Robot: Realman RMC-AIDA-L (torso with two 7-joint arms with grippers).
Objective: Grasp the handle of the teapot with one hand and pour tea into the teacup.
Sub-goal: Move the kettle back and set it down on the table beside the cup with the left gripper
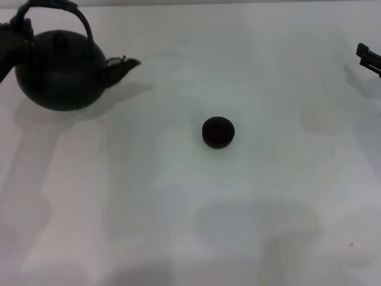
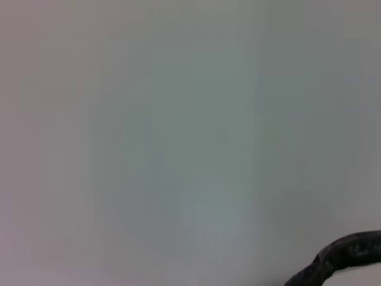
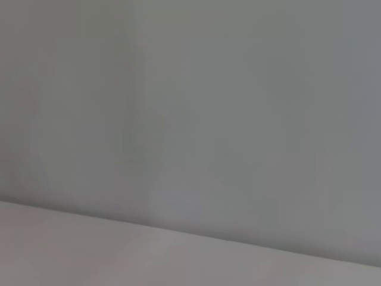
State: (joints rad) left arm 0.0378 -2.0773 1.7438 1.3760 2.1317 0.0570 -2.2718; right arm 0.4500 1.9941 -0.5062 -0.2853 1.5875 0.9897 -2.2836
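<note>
The large matte black teapot [image 1: 59,74] is held up by my left gripper over the far left of the white table [image 1: 178,208], its short spout [image 1: 122,65] pointing right toward the middle. Its arched handle [image 1: 83,24] rises over the knobbed lid. My left gripper [image 1: 16,33] comes in from the left edge and overlaps the left end of the handle. A short piece of the dark, rough-wrapped handle [image 2: 342,256] also shows in the left wrist view. The small dark teacup [image 1: 218,131] sits upright near the table's centre, well apart from the teapot. My right gripper [image 1: 368,56] hangs at the far right edge, away from both.
The right wrist view shows mostly a plain grey wall, with a strip of white table below it. Soft shadows lie on the table below the teapot and toward the front.
</note>
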